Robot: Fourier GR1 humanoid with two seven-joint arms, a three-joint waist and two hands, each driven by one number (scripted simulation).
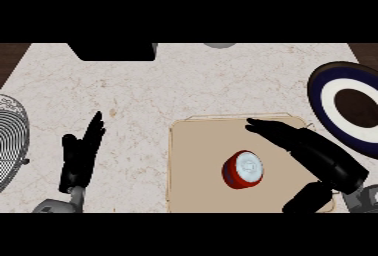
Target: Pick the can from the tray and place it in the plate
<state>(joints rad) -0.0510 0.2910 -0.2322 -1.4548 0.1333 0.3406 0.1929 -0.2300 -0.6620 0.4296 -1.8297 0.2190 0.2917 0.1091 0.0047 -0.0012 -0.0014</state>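
0 steps done: I see the can upright on the tray, my right hand spread beside it, the plate waiting.

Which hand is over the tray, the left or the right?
The right hand: it reaches over the tan tray beside the red can. The left hand rests open on the counter, off the tray.

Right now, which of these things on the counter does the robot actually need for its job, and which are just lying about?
Needed:
red can
beige tray under it
dark blue and white plate
right hand, open over the tray

Lying about:
striped round object at left edge
black box at back
left hand, resting open
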